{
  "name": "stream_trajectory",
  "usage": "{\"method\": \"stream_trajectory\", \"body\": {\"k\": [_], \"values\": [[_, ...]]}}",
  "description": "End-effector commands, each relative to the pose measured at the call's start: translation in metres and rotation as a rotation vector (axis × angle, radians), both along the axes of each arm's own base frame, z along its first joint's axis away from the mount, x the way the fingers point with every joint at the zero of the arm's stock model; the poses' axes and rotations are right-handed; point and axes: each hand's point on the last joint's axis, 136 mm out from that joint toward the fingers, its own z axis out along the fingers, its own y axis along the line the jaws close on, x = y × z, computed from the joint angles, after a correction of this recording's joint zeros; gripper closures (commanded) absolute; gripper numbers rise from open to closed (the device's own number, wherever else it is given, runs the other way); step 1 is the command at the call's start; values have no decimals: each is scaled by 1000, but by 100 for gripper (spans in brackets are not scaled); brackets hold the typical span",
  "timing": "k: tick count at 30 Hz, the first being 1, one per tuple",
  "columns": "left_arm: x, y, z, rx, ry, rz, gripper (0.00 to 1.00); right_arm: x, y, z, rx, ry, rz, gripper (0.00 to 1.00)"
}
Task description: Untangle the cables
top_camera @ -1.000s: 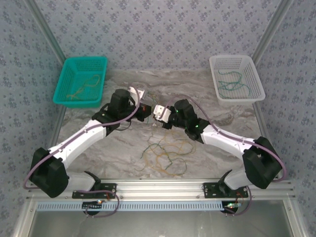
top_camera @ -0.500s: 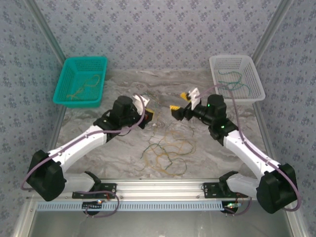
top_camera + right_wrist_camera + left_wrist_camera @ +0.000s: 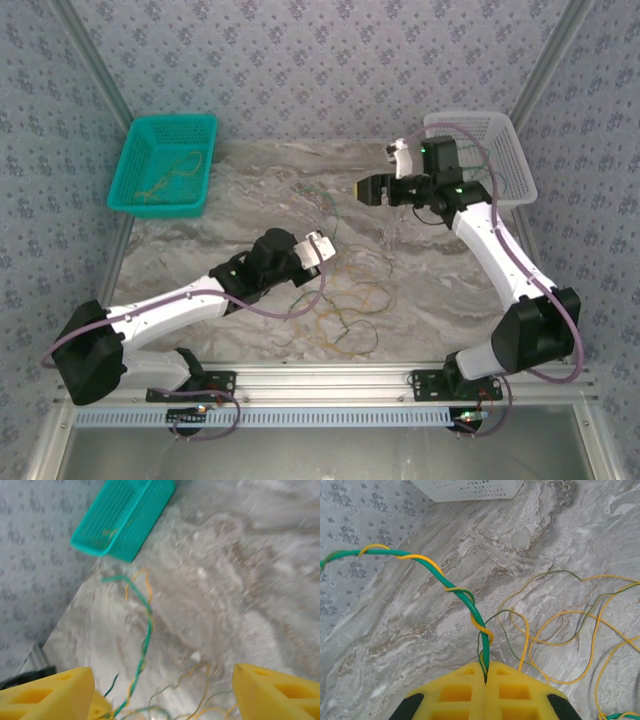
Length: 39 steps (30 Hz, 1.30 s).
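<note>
Left wrist — cables [image 3: 470, 605] green-and-yellow, twisted together

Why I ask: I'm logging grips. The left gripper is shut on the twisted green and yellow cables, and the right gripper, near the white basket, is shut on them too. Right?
No. The right gripper is open, not shut on the cables: the right wrist view shows its fingers wide apart, gripping nothing. The left gripper is indeed shut on the twisted green and yellow cables.

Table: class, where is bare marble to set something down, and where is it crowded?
Free: the far strip between the teal basket and white basket; the patch between teal basket and left arm. Crowded: the cables tangled mid-table near the front rail.
</note>
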Motion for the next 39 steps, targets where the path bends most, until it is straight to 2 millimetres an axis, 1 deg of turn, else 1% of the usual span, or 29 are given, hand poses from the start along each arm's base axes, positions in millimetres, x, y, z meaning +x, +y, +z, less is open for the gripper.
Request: {"method": "stream_trajectory", "body": {"k": [1,2,5,9,13,16,19,24,25,26,27,29,31,33,34,36,39], "values": [[0,-6,17,20,-91,-28,100,-43,26,-4,-132,-39,214,24],[-2,-7,16,23,-89,-35,100,-45,32,-2,-161,-85,241,23],[-9,-11,17,44,-103,-54,100,-29,37,3,-270,-215,220,21],[-11,-13,13,98,-136,-43,100,-13,47,11,-294,-313,253,18],[-11,-15,14,105,-144,-38,100,-2,57,5,-339,-321,330,18],[-13,-18,16,90,-143,-43,100,-1,67,-3,-363,-320,409,18],[-13,-18,15,90,-146,-40,100,-6,79,-4,-336,-336,485,18],[-15,-18,17,83,-146,-38,100,5,93,-8,-334,-346,512,17],[-16,-18,17,80,-145,-38,100,8,95,-11,-334,-345,522,19],[-16,-18,17,77,-143,-38,100,10,98,-13,-334,-342,530,22],[-17,-18,16,77,-139,-39,100,12,100,-16,-334,-337,543,28],[-17,-18,16,71,-136,-36,100,16,102,-22,-342,-315,560,47],[-16,-16,16,66,-137,-26,100,19,104,-24,-345,-304,569,71],[-16,-14,17,59,-143,-20,100,19,105,-21,-333,-308,564,87],[-16,-12,17,55,-145,-14,100,17,106,-19,-326,-312,569,93],[-16,-11,18,48,-150,-7,100,15,105,-12,-315,-329,567,100],[-16,-9,17,44,-153,0,100,15,103,1,-295,-356,537,100]]}}
